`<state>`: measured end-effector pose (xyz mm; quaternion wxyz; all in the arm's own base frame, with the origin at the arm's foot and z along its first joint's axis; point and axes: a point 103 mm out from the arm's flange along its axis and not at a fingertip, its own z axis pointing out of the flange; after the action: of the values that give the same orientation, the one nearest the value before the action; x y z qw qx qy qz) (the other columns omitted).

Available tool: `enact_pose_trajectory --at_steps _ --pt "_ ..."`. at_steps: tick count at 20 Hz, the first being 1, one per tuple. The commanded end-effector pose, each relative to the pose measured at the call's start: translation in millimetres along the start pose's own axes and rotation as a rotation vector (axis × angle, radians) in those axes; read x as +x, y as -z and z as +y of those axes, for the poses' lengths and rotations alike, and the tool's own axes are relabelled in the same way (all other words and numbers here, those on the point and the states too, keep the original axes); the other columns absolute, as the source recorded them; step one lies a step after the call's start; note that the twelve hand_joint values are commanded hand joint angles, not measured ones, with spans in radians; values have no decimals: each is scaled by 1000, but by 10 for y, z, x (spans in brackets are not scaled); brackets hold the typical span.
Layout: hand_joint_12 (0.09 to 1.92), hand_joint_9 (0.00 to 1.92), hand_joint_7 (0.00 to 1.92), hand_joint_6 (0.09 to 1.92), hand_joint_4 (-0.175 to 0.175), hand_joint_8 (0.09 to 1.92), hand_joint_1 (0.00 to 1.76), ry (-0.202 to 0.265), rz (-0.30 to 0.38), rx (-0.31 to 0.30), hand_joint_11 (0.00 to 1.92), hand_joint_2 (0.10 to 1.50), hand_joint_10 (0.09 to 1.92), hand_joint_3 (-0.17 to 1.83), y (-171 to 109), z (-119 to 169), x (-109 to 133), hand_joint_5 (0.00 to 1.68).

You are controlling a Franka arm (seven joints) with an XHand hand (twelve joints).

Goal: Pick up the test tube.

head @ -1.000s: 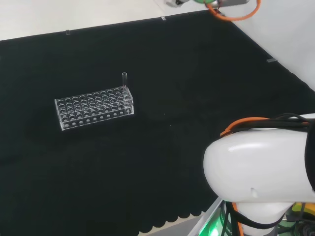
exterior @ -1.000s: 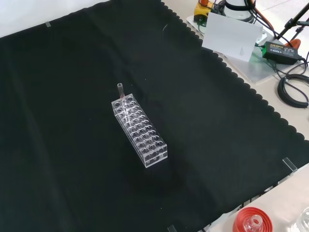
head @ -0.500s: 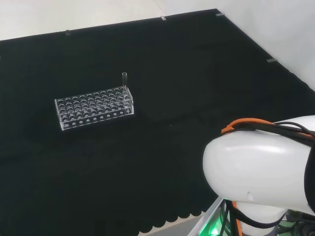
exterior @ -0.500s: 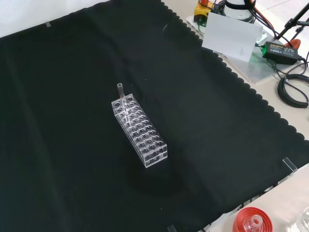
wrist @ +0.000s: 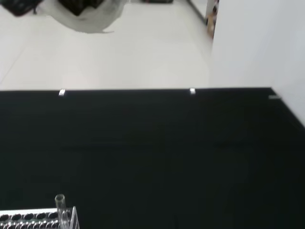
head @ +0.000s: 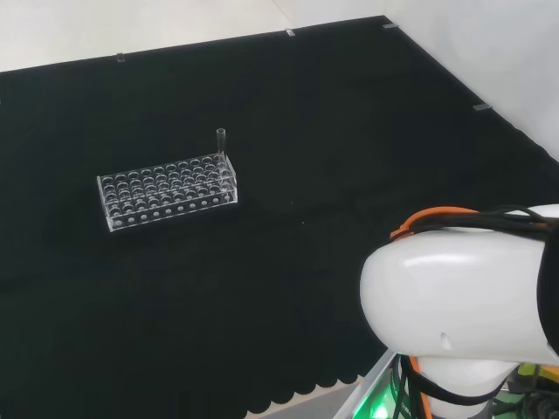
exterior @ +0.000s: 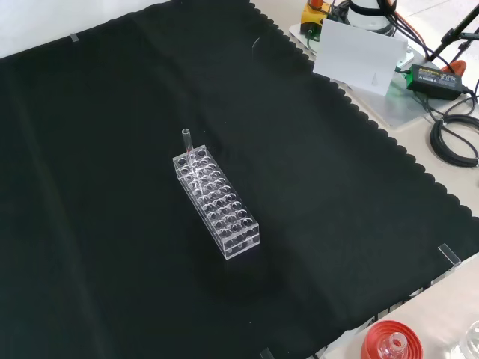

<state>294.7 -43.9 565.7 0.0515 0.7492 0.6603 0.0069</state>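
The test tube (head: 221, 140) stood upright in a corner hole of a clear rack (head: 167, 190), at the rack's right far end in the head view and its top end in the front view (exterior: 185, 139). The rack lay near the middle of the black cloth (head: 332, 131), with nothing touching it. The wrist view caught the tube's rim (wrist: 60, 200) and a corner of the rack (wrist: 38, 219). The arm's white link (head: 463, 305) bulked at the head view's lower right, well apart from the rack. Whether the hand was open or closed could not be told.
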Motion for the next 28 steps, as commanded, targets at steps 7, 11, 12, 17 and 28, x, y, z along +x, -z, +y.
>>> enact_pose_trajectory --at_steps 7,11,12,17,28 --pt "1548 394 450 255 -86 898 911 95 42 84 112 665 964 512 -428 710 192 360" --pt "1540 427 494 314 -85 880 935 137 78 114 136 654 947 533 -628 914 291 360" --pt "1539 432 501 324 -85 878 939 150 83 127 139 652 945 537 -690 963 323 361" --pt "1537 449 522 389 -85 867 959 193 85 198 150 643 937 558 -1008 1162 487 348" --pt "1533 474 534 494 -86 869 973 266 92 313 164 630 931 595 -1643 1388 954 315"
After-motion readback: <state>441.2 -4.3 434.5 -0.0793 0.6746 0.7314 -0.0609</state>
